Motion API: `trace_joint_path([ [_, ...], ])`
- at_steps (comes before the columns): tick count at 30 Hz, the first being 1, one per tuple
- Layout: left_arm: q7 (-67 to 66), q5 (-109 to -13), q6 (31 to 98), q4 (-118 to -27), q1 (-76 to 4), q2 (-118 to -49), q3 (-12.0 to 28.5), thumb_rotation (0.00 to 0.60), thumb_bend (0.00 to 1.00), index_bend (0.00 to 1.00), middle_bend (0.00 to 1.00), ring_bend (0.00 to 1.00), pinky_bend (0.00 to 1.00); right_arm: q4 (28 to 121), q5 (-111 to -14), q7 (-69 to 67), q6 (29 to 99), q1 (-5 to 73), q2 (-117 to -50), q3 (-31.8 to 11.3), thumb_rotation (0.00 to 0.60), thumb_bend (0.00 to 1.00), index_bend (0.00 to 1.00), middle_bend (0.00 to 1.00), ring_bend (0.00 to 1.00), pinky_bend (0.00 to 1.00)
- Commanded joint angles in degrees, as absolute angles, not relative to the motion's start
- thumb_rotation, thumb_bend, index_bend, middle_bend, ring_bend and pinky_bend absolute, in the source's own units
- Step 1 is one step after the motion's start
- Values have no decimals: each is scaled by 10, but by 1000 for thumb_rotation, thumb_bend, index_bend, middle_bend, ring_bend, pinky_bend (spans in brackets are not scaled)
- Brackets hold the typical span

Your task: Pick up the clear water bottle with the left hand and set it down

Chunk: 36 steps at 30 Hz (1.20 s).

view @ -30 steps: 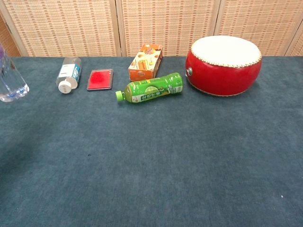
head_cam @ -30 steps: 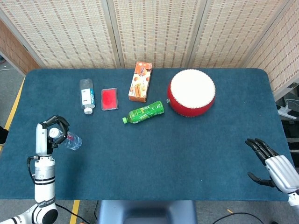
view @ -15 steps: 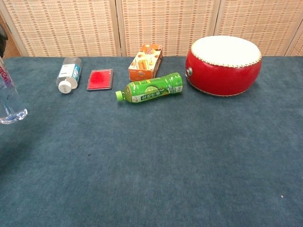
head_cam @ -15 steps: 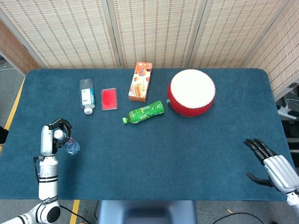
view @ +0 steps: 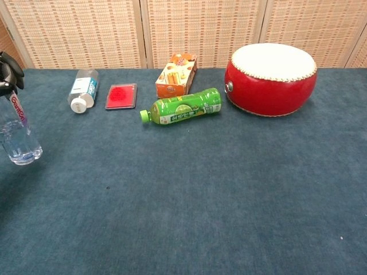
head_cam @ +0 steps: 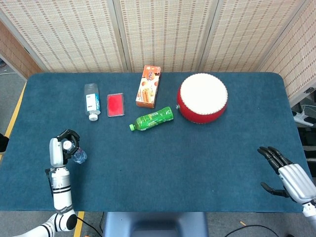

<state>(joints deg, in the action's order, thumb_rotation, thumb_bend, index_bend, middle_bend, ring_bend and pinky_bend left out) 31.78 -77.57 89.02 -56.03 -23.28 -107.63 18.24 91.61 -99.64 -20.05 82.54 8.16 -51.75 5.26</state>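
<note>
I am lowering the clear water bottle [view: 19, 137], gripped near its cap in my left hand [head_cam: 63, 148], at the table's [head_cam: 197, 163] eight o'clock edge. Over the last second it is swinging upright and sinking, so set-down looks close. My right hand [head_cam: 286, 175] is resting spread and empty at four o'clock.

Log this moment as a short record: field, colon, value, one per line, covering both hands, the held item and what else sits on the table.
left hand: grips the clear water bottle near its top
bottle pose: roughly upright, base at or just above the table; contact unclear
right hand: holds nothing, fingers spread
lying flat: green bottle, white-capped bottle
others: red drum, orange box, red card
</note>
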Motion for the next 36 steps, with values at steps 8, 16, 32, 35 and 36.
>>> trace_joint_path([
  [8,324,-792,867,-552,-234,-1070,159,600,467,50,144,129,260,917,-995,-202,825,82,-516,52,600,182,0,38,3,290],
  [16,292,-800,840,-620,-227,-1021,141,600,435,0,2,7,191,915,-998,-203,828,81,-516,53,600,182,0,38,3,290],
  [32,145,-843,828,-857,-201,-824,105,600,434,0,0,0,184,915,-1000,-198,826,82,-517,54,600,182,0,38,3,290],
  [35,77,-852,819,-880,-190,-777,82,600,434,0,0,2,185,914,-1001,-199,825,84,-518,54,600,182,0,38,3,291],
  [36,56,-856,818,-884,-186,-762,75,600,434,2,0,4,185,914,-1001,-199,824,85,-518,54,600,182,0,38,3,291],
])
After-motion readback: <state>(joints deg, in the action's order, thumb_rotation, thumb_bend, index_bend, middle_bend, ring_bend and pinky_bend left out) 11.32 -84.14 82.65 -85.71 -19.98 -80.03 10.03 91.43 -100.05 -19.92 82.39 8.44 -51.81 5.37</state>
